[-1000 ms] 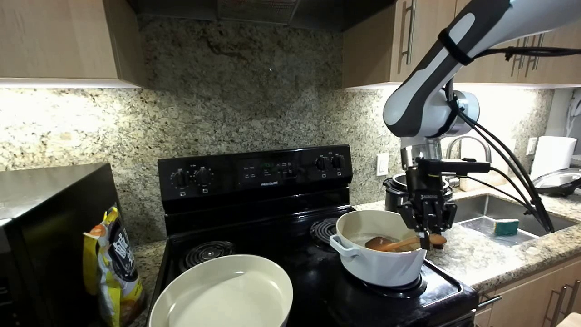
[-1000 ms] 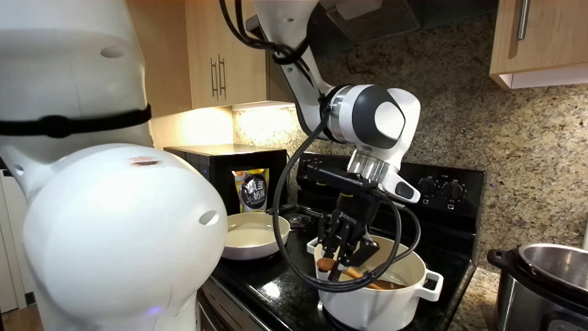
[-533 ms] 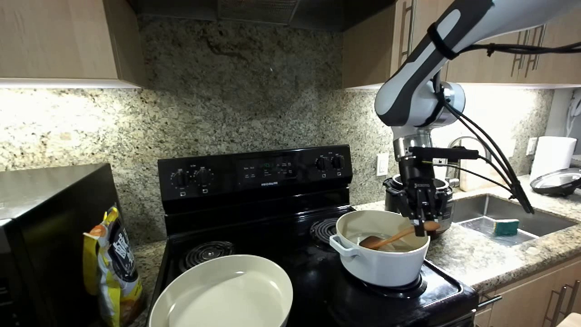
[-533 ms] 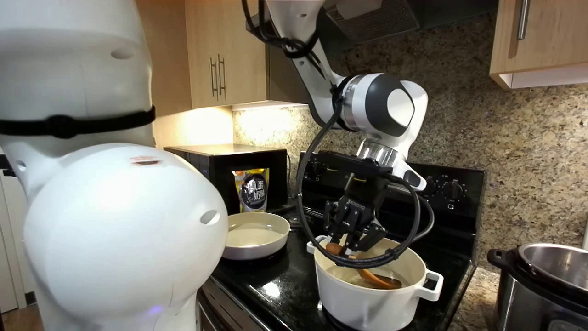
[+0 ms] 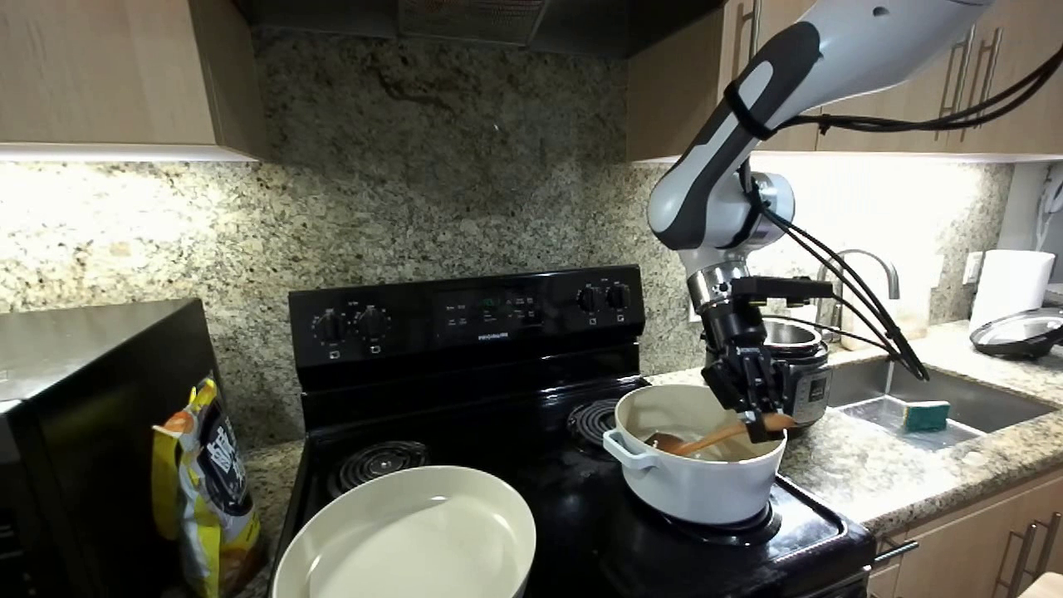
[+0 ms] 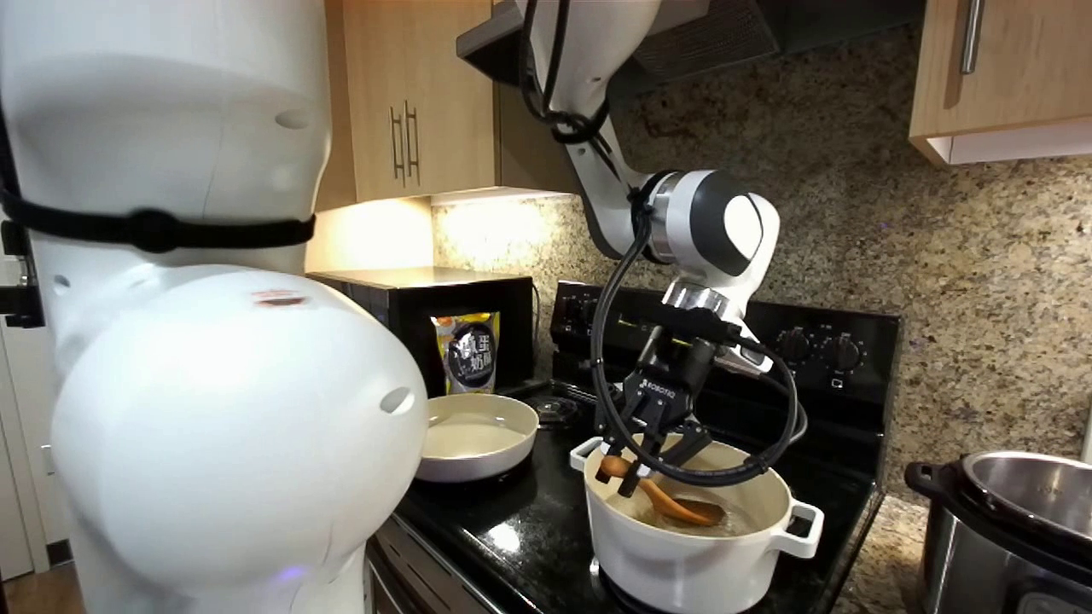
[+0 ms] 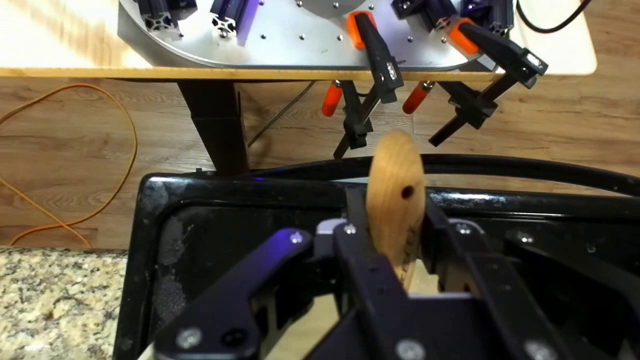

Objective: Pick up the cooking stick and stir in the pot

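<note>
"Where's the cooking stick [image 6: 672, 507]?"
"Clasped between the fingers [image 7: 356, 212], its head down in the pot [image 6: 682, 571]."
"Can you see what's inside?"
"Barely; in an exterior view a cable [image 6: 708, 477] crosses the opening, and the wrist view shows only the stick's handle."

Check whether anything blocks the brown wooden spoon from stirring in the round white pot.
Nothing visible does: the black two-finger gripper holds the brown wooden spoon, its head inside the uncovered round white pot. In an exterior view, the looped black cable hangs to one side.
</note>
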Tool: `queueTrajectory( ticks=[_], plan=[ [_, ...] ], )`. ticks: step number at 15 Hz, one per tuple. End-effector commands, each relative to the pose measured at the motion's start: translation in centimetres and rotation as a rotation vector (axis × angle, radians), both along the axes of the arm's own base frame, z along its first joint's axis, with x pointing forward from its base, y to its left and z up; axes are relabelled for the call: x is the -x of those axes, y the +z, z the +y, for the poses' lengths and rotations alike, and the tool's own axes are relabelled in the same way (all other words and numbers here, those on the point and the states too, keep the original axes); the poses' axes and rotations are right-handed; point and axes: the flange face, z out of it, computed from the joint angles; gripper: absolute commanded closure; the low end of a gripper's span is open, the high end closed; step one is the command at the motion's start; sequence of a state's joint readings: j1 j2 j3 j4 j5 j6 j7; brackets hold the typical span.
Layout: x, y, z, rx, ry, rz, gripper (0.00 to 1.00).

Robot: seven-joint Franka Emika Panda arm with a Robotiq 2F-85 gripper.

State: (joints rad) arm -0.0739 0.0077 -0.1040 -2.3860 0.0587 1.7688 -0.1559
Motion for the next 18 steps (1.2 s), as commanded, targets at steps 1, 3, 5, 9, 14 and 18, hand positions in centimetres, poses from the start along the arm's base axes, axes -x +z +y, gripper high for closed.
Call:
queueTrajectory(
  ticks=[1,3,5,9,14,18],
  plan=[
    [0.8,-0.1,1.3,0.016,0.098,-0.010,0.90],
    [1.9,0.0,1.6,0.036,0.100,-0.038,0.90],
    [3.1,-0.1,1.5,0.039,0.083,-0.065,0.90],
    [5.5,-0.2,0.5,0.016,0.029,-0.132,0.90],
    [6.6,0.6,-1.5,-0.018,-0.113,-0.193,0.90],
    [5.7,1.7,-3.1,-0.046,-0.201,-0.214,0.90]
  ],
)
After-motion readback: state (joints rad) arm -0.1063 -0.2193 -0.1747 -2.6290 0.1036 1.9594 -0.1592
